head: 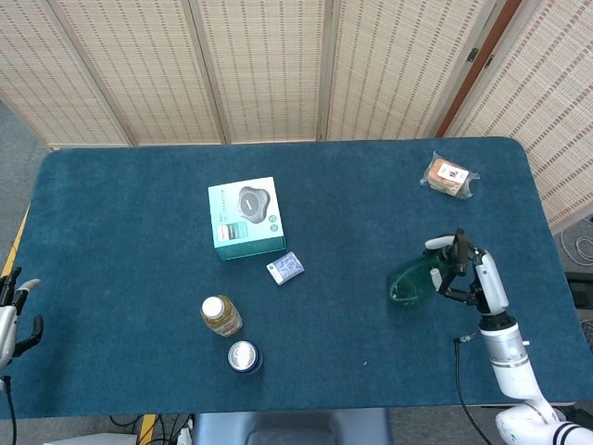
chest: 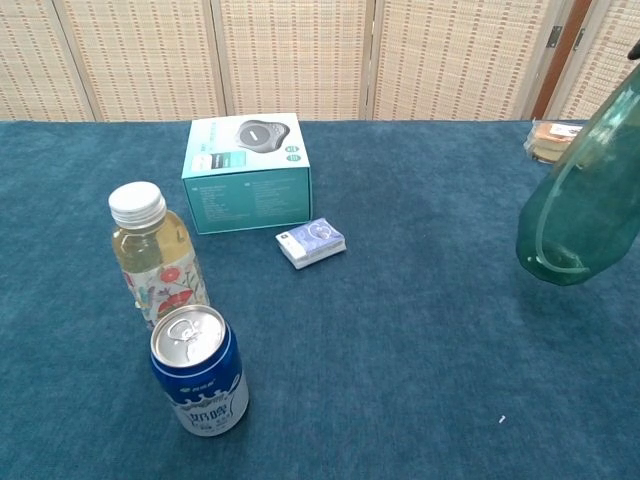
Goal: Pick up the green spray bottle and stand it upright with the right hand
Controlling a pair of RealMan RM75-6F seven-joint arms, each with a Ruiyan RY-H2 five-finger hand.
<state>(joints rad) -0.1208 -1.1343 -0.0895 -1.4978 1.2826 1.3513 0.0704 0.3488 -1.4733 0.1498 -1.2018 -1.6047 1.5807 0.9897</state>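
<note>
Well left of the teal box (head: 246, 219), the left hand (head: 11, 313) hangs at the table's edge, apparently empty-fingered. Far right of the box, the right hand (head: 473, 278) grips the green spray bottle (chest: 578, 205), tilted, off the table (head: 120, 204).

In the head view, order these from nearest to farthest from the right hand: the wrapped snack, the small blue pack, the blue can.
1. Wrapped snack, behind the right hand, at the far right corner.
2. Small blue pack, toward the table's middle.
3. Blue can, near the front edge, beyond the pack.
</note>
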